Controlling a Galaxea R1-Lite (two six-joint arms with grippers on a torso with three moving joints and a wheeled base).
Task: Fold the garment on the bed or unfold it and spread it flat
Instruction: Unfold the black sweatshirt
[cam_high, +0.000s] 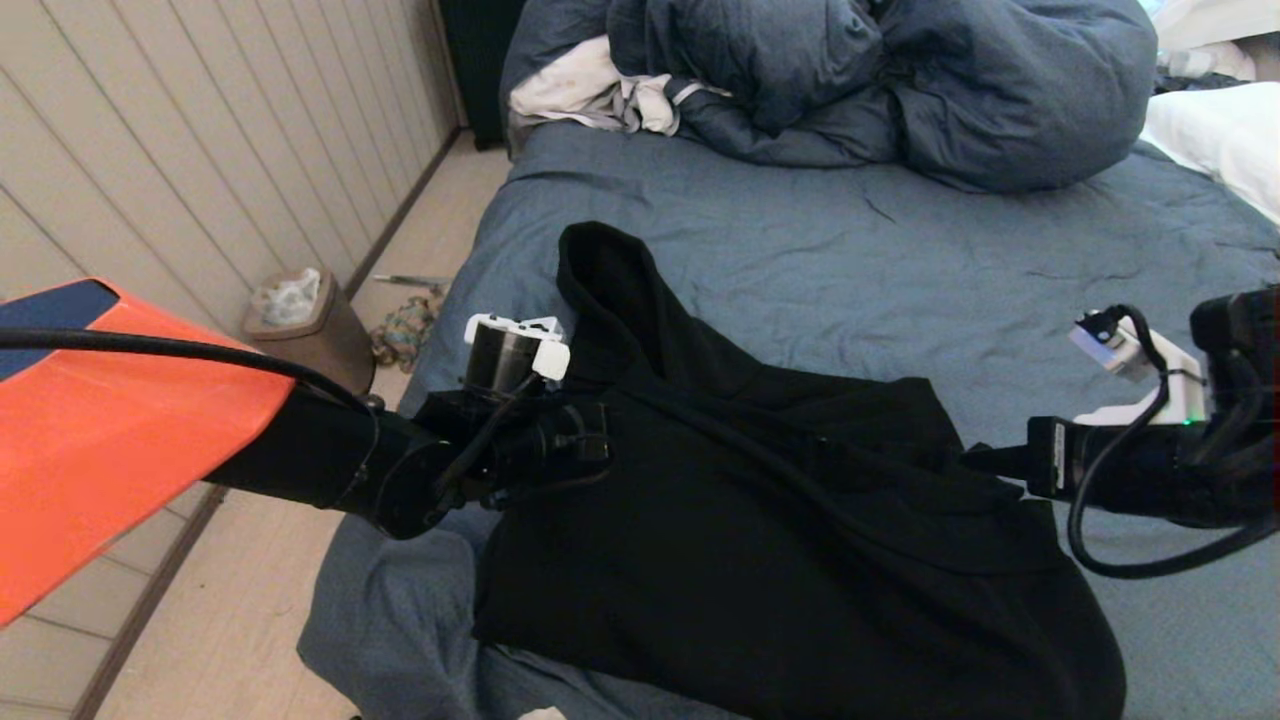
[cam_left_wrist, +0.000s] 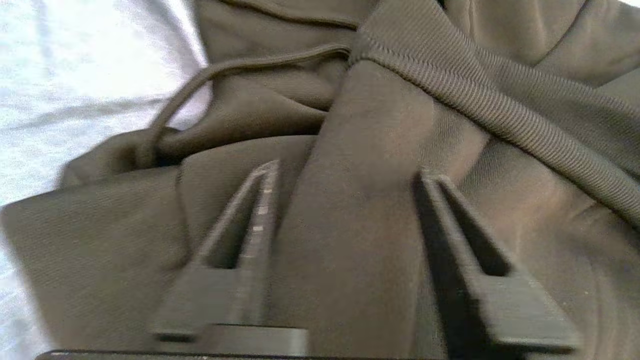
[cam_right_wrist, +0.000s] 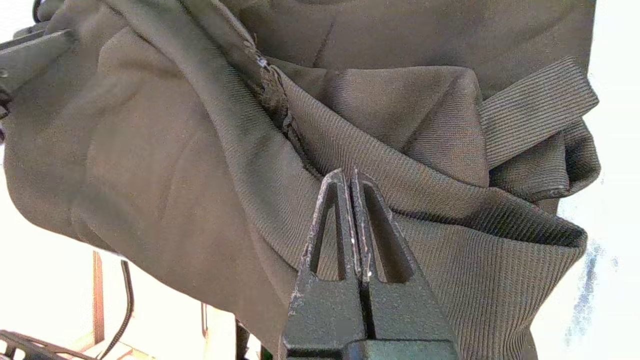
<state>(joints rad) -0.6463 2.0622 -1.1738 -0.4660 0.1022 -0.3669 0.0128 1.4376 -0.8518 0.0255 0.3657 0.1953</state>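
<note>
Head view gives you the layout: the black hooded sweatshirt (cam_high: 780, 520) lies bunched on the near part of the bed (cam_high: 900, 250), its hood pointing to about eleven o'clock and its body running down toward five o'clock, so the long axis is a diagonal across the mattress. The left gripper (cam_high: 590, 440) sits at the garment's nine o'clock edge, just below the hood; the right gripper (cam_high: 985, 462) comes in from three o'clock and meets the cloth at its right edge.

Check the left wrist view: the left gripper (cam_left_wrist: 345, 175) has its jaws spread apart with a fold of thick fabric lying between them, a ribbed band and the drawcord (cam_left_wrist: 190, 95) just beyond. Nothing there is pinched, so treat that side as loose. In the right wrist view the right gripper (cam_right_wrist: 348, 175) has its jaws pressed together at the ribbed hem; I judge it is gripping a thin layer of that edge, though the cloth between the tips is too hidden to be certain.

What your next move turns on: the two grippers sit on opposite sides of the diagonal, so pulling them apart would likely stretch the width, not the length. The left one is nearer the hood. The puffy dark blue duvet (cam_high: 900, 80) is well apart at twelve o'clock
</note>
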